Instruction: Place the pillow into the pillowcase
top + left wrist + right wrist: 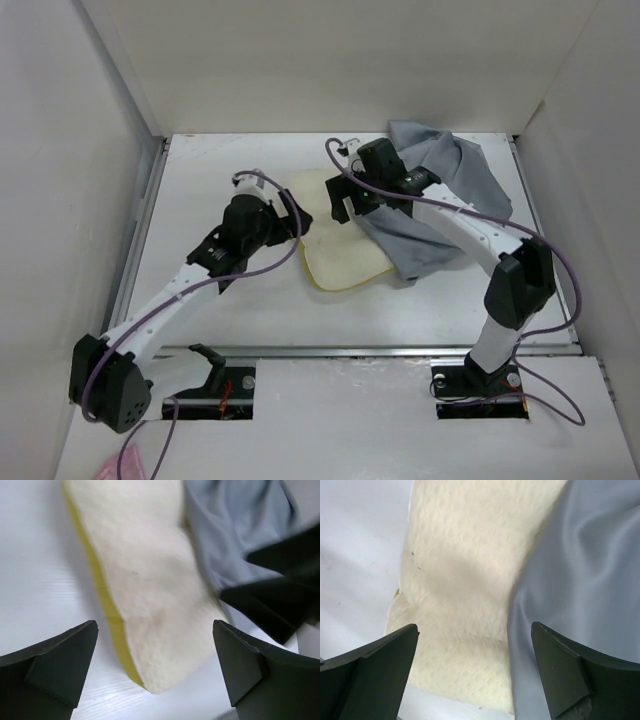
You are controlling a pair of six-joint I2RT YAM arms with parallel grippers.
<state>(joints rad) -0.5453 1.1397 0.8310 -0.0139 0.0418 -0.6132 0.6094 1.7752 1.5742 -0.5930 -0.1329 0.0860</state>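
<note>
White walls are boxing in a pale surface [220, 170], and on it the pillow [335, 255] is lying near the middle, cream face up with its yellow edge showing. Its right part is covered by the grey pillowcase [450, 200], which is heaping up toward the far right. We are not able to tell whether that part is truly inside the sack or only under a flap. The left claw [290, 212] and the right claw [345, 205] are both standing with jaws wide apart, gripping nothing, so we are judging that nothing is keeping the sack's mouth open. The loose cloth is at risk of slumping shut, and any shove on the pillow is likely to drag the sack along rather than feed the cushion in. A closing claw may also pinch cream and grey together. The two claws are working very near each other, so a clash is possible. The left arm is stretching diagonally from its near-left base, its claw hanging over the pillow's left edge. The right arm is rising from its base, bending at the elbow and reaching back leftward, its claw pointing down where grey is meeting cream.
</note>
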